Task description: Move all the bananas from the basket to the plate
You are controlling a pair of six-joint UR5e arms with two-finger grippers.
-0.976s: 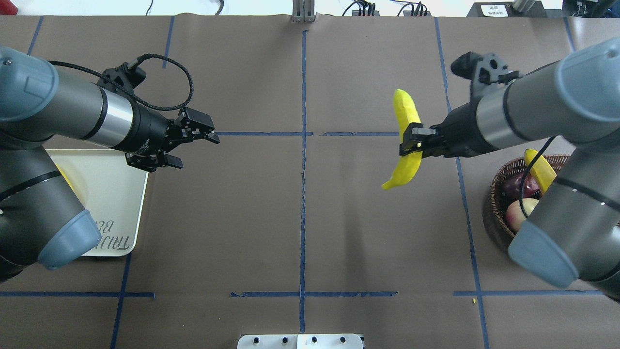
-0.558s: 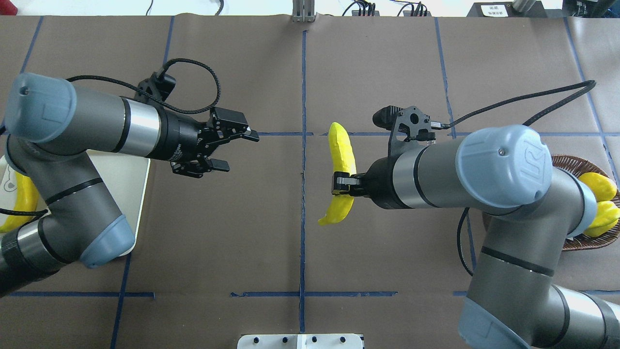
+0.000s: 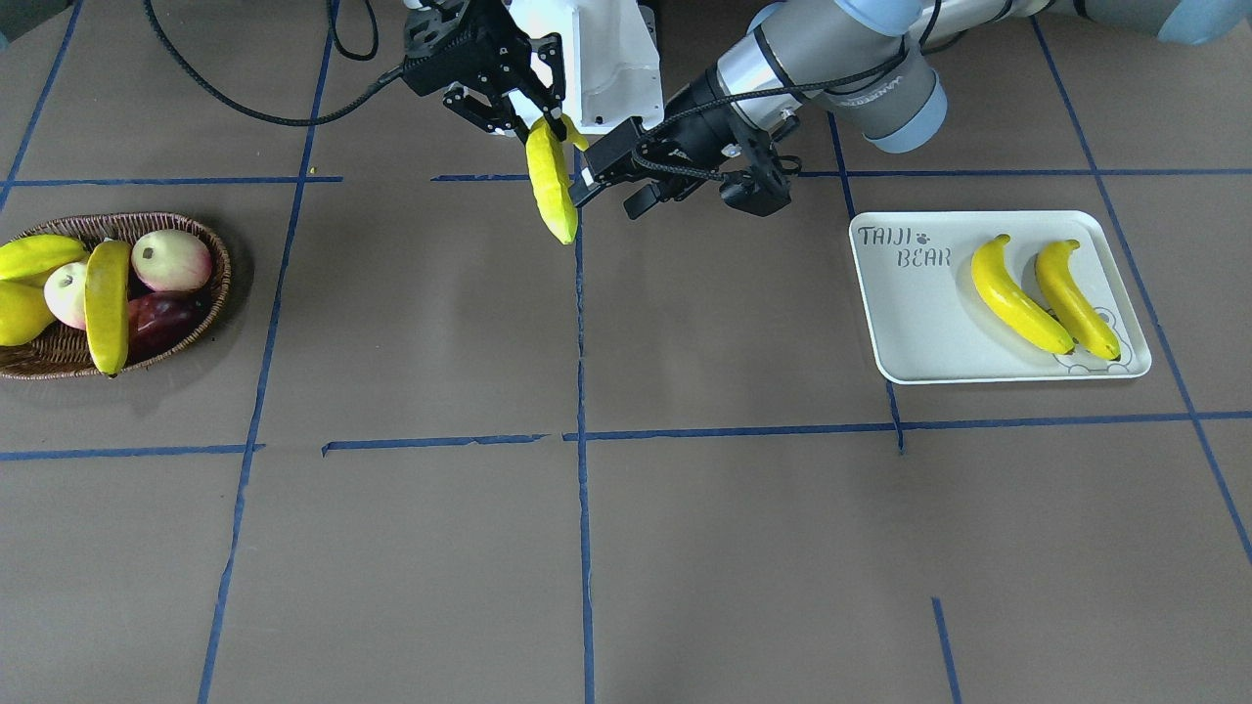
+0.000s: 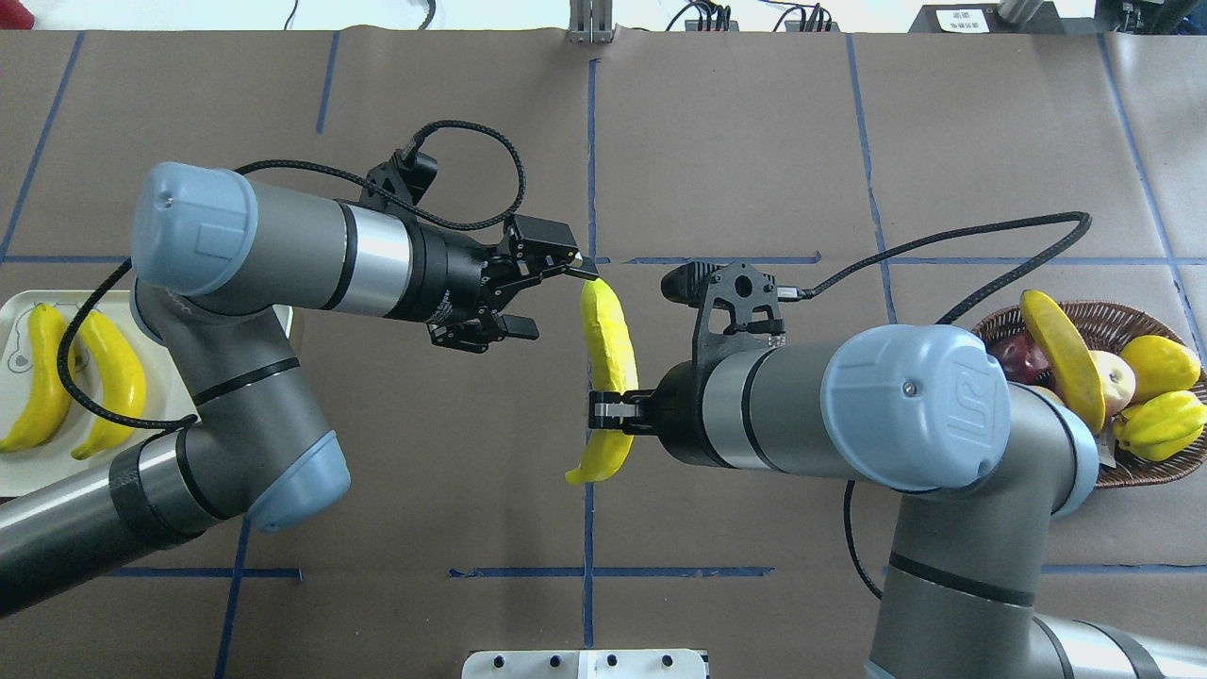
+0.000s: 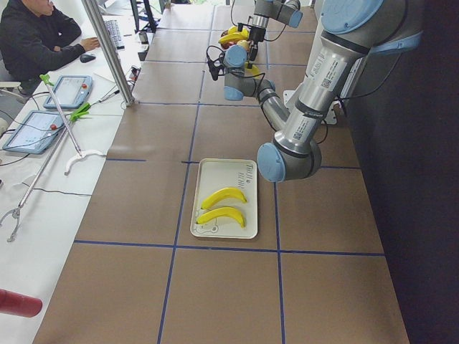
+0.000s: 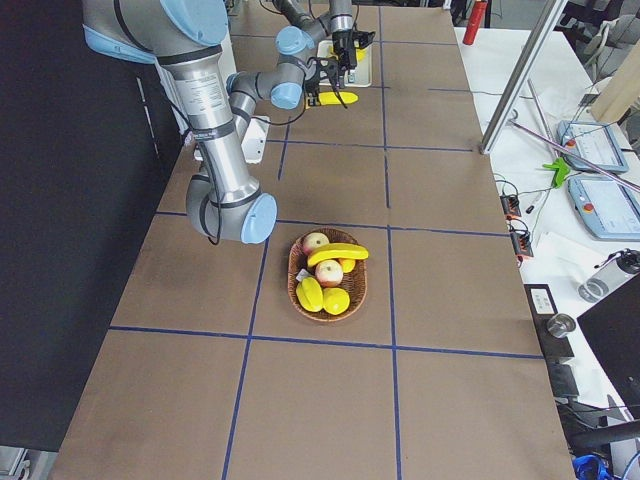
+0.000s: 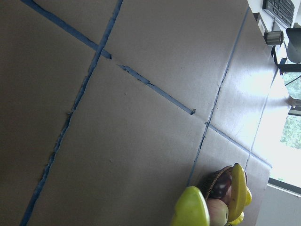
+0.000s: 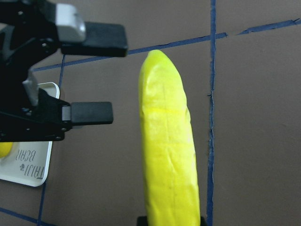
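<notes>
My right gripper [image 4: 611, 415] is shut on the lower half of a banana [image 4: 608, 344], held above the table's centre line. The same banana [image 8: 169, 155] fills the right wrist view. My left gripper [image 4: 561, 302] is open just left of the banana's far end, its fingers [image 8: 94, 40] beside the tip and not touching. Two bananas [image 3: 1017, 293] [image 3: 1076, 288] lie side by side on the plate [image 3: 900, 323]. One banana [image 3: 106, 303] rests across the basket [image 3: 210, 293], also seen as a banana [image 4: 1064, 354] at the far right.
The basket also holds apples [image 3: 171, 259], stubby yellow fruits [image 4: 1160, 424] and a dark red fruit [image 3: 156, 318]. Blue tape lines cross the brown table. The robot's white base [image 3: 606, 59] stands behind both grippers. A person [image 5: 36, 36] sits beyond the table's far side.
The right arm has carried the banana left from near the basket to the table's centre. The left arm has swung right from the plate, gripper open, up to the banana's far end.
</notes>
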